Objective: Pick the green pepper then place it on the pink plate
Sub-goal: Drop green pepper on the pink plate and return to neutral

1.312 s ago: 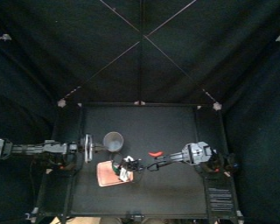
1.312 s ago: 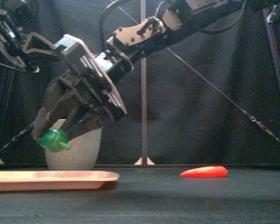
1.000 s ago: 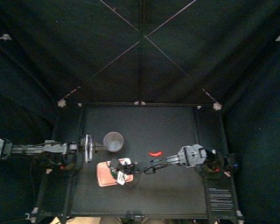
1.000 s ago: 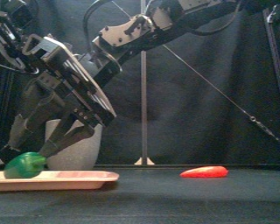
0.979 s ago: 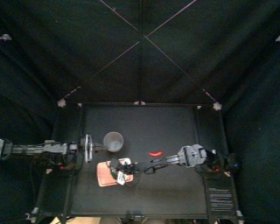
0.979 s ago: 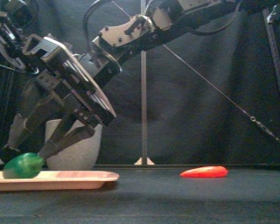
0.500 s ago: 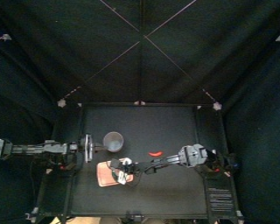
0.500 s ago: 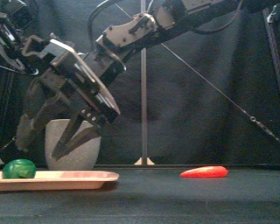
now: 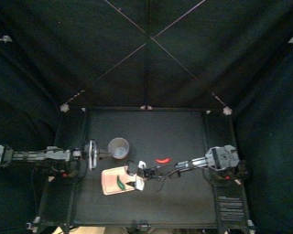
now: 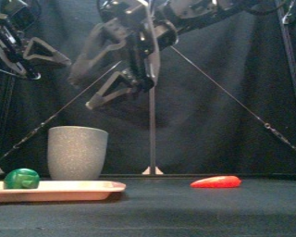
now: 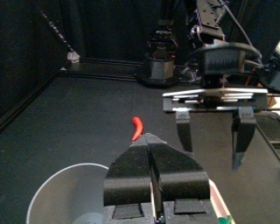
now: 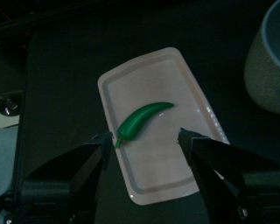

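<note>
The black worktop (image 9: 186, 206) is carrying three things directly on its surface. A flat pink plate (image 10: 77, 193) is lying at about 8 o'clock from the worktop's middle, near the front left part. A tall grey speckled cup (image 10: 78, 153) is standing upright at 12 o'clock from the plate, just behind its far end; I cannot tell if they are touching. A small red pepper (image 10: 215, 181) is lying flat close to the middle, at 2 o'clock from the plate and apart from both.

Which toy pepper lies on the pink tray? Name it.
The green pepper: it rests on the pink tray. The red pepper lies on the bare table, off to the tray's right.
</note>
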Motion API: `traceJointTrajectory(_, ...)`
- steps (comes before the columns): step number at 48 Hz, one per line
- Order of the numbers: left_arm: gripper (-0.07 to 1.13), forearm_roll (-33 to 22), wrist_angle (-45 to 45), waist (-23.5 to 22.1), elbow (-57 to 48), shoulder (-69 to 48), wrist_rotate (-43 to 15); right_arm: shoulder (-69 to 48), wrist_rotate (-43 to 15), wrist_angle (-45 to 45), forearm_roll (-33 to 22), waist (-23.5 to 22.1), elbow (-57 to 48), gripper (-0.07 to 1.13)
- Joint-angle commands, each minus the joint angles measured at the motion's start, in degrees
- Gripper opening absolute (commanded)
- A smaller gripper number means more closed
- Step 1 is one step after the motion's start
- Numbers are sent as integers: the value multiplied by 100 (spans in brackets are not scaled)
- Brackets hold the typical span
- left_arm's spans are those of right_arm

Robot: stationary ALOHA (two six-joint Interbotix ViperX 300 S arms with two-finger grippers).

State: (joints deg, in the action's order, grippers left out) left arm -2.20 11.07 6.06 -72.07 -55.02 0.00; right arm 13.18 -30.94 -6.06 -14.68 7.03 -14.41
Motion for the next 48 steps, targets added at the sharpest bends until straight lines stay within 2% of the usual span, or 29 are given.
traceJointTrajectory(1,3,-9,53,18,79,18,-18,-712,0,677,-220,-18,-554,95)
traceJointTrajectory(7,3,-9,53,26,88,18,-18,-1151,9,1354,-431,-79,-1222,95)
traceJointTrajectory(19,3,0,44,26,70,18,-18,-1863,44,2294,-466,-431,-2180,95)
traceJointTrajectory(32,3,-9,53,35,18,18,-26,-2619,237,2909,-659,-756,-2839,95)
traceJointTrajectory(48,3,-9,114,35,18,26,-18,-3331,448,3683,-800,-879,-3560,95)
